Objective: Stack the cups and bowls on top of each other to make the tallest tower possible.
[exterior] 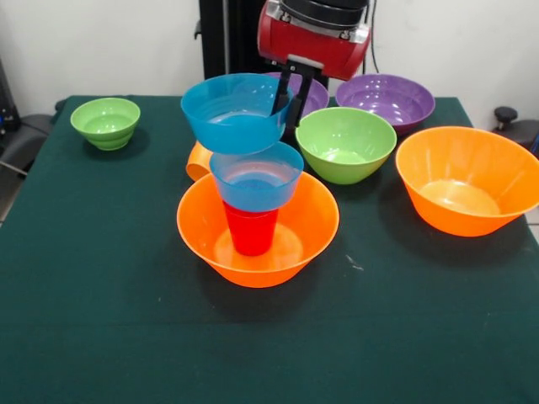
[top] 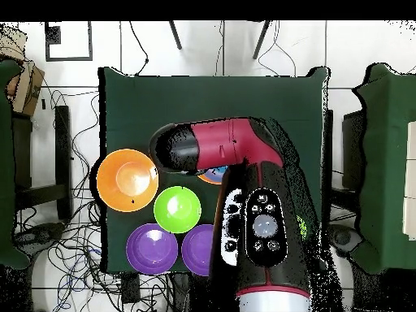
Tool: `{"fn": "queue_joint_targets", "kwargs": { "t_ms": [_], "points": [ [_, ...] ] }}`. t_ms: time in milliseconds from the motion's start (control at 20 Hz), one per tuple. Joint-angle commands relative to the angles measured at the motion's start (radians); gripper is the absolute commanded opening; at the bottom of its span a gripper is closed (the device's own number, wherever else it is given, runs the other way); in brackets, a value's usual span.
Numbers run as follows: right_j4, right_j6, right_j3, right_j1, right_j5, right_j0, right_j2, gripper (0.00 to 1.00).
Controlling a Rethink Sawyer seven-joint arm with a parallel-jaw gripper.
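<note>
While your gripper pinches the right rim of the upper glossy blue plastic bowl, that bowl hangs tilted just above the second blue bowl, which caps the red plastic cup inside the large orange bowl; lower straight down.

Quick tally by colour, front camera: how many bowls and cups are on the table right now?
Orange bowls: 2, the stack's base and one apart
Blue bowls: 2, one on the red cup, one in the gripper above it
Green bowls: 2
Purple bowls: 2
Red cup: 1
Orange cup: 1, mostly hidden
Total: 10
</note>
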Motion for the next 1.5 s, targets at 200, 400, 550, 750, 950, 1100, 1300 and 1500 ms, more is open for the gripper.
{"fn": "queue_joint_targets", "kwargs": {
  "t_ms": [200,400,550,750,950,1100,1300,1500],
  "points": [
    [-0.104,-0.071,-0.003,0.042,-0.054,0.016,0.021,0.00],
    [-0.103,-0.051,-0.004,0.058,-0.076,0.025,0.014,0.00],
    [-0.102,-0.041,0.002,0.052,-0.077,0.036,0.003,0.00],
    [-0.098,-0.016,0.006,0.060,-0.085,0.057,-0.011,0.00],
    [-0.088,-0.017,-0.002,0.067,-0.088,0.063,-0.017,0.00],
    [-0.083,-0.019,0.003,0.063,-0.089,0.068,-0.022,0.00],
    [-0.079,-0.028,0.012,0.053,-0.086,0.069,-0.026,0.00],
    [-0.081,-0.044,-0.001,0.061,-0.084,0.060,-0.021,0.00]
  ]
}}
